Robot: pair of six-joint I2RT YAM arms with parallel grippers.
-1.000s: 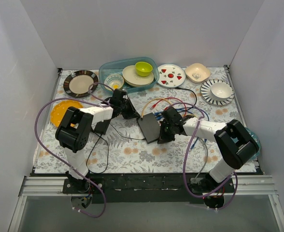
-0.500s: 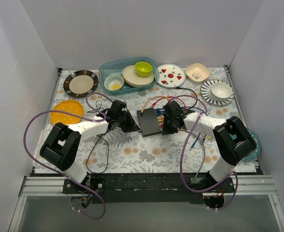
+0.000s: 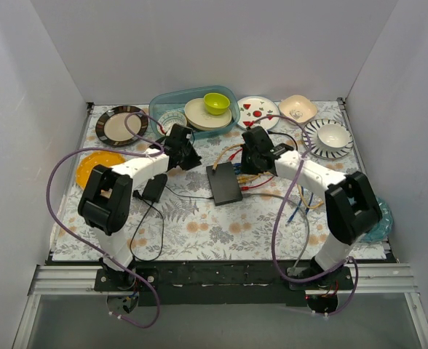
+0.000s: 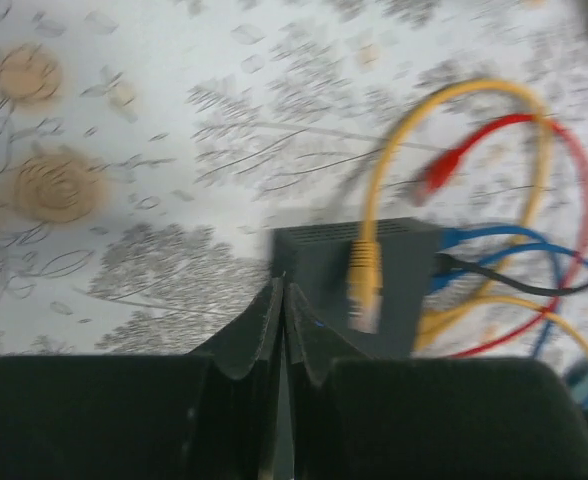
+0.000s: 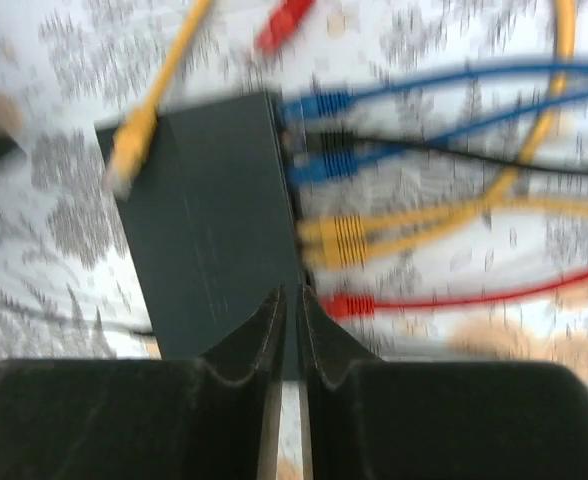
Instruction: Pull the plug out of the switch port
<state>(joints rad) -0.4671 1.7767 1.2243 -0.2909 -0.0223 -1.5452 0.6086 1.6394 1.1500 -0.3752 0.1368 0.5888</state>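
Observation:
The switch (image 3: 224, 183) is a flat black box lying mid-table. Blue, black, yellow and red plugs sit in the sockets along its right edge. In the right wrist view the switch (image 5: 209, 220) fills the centre, with the red plug (image 5: 349, 303) nearest my right gripper (image 5: 292, 292), which is shut and empty above the socket edge. A loose yellow plug (image 4: 362, 285) lies on the switch (image 4: 324, 265) in the left wrist view. My left gripper (image 4: 282, 287) is shut and empty, hovering off the switch's far-left side. From above, the left gripper (image 3: 190, 160) and right gripper (image 3: 252, 161) flank the switch's far end.
A small black adapter block (image 3: 154, 189) on a black cord lies left of the switch. Loose coloured cables (image 3: 301, 196) spread to the right. Along the back stand a blue tub (image 3: 192, 109) of dishes, a striped plate (image 3: 121, 125) and bowls; an orange plate (image 3: 97, 167) lies at left.
Both grippers have drawn away from the switch's sides toward the back of the table. The switch turned straighter a second ago and has since stayed put.

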